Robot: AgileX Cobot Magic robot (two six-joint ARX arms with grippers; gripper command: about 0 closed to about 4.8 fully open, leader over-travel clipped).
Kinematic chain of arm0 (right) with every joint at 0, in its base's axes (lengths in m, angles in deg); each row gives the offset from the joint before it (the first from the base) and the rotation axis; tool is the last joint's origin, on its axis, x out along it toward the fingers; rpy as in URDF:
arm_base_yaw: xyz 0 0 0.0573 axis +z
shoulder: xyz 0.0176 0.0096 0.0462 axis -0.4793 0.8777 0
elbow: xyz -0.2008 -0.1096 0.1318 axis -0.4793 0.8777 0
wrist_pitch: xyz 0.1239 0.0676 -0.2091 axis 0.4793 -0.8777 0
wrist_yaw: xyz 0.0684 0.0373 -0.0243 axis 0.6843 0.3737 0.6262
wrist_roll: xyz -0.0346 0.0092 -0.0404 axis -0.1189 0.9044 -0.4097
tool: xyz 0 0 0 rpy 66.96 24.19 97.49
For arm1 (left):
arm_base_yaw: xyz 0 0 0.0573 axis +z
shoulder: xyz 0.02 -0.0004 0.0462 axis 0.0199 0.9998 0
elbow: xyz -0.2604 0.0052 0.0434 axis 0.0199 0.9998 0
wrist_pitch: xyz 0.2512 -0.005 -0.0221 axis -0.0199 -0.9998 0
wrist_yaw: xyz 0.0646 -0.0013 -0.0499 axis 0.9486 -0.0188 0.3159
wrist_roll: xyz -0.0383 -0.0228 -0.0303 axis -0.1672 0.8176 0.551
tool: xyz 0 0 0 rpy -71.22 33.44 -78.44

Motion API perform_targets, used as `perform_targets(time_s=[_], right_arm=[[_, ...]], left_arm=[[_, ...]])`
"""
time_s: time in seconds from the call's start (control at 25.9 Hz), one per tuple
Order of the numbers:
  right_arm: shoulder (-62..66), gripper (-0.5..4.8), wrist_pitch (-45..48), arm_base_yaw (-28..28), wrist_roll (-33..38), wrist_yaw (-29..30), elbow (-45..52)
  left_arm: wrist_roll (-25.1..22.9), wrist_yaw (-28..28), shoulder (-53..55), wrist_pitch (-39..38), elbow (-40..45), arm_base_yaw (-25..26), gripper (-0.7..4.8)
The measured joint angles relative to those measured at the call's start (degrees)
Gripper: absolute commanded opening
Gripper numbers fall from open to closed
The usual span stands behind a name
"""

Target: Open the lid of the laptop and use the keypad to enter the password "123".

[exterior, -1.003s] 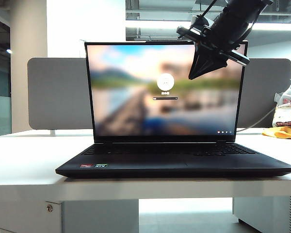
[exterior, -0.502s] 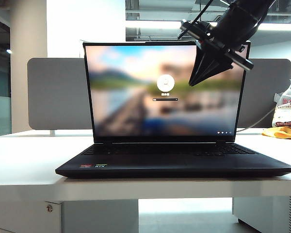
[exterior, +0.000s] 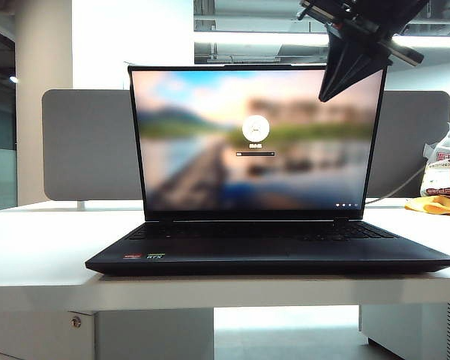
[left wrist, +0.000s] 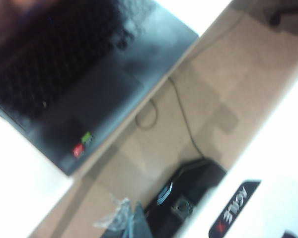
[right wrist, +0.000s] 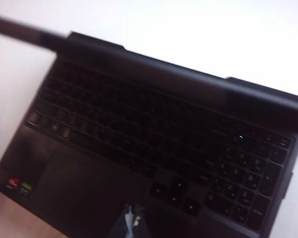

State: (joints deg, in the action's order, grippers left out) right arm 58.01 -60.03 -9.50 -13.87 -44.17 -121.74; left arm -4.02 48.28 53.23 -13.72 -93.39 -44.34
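Raised since a second ago: right end effector [exterior: 324,96], now up by the lid's top right corner.
Pinched to a narrow closed point, holding nothing, well above the keypad [right wrist: 243,183] at the laptop's right end. Laptop [exterior: 270,255] open on the white counter [exterior: 37,255], lid [exterior: 255,139] upright in front of the grey partition [exterior: 90,142], login screen lit. Left end effector out of the exterior camera's sight; closed, holding nothing.

Exterior camera faces the laptop [exterior: 270,251] front-on, bench-level; both wrist cameras look down, sharing its keyboard and stickers.
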Motion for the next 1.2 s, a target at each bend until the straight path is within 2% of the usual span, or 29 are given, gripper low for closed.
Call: perform_targets(time_s=[0.12, 0.69, 1.2], right_arm=[[0.0, -0.02, 2.5, 0.0, 0.3, -0.5, 0.0], [0.1, -0.02, 13.7, -0.1, 2.3, -4.0, 0.0], [3.8, -0.02, 17.7, -0.9, 2.5, -4.5, -0.1]], left_arm=[[0.0, 0.0, 0.0, 2.9, 0.0, 0.0, -0.05], [0.0, 0.0, 0.0, 2.6, 0.0, 0.0, -0.05], [0.0, 2.4, 0.0, 2.9, 0.0, 0.0, -0.04]])
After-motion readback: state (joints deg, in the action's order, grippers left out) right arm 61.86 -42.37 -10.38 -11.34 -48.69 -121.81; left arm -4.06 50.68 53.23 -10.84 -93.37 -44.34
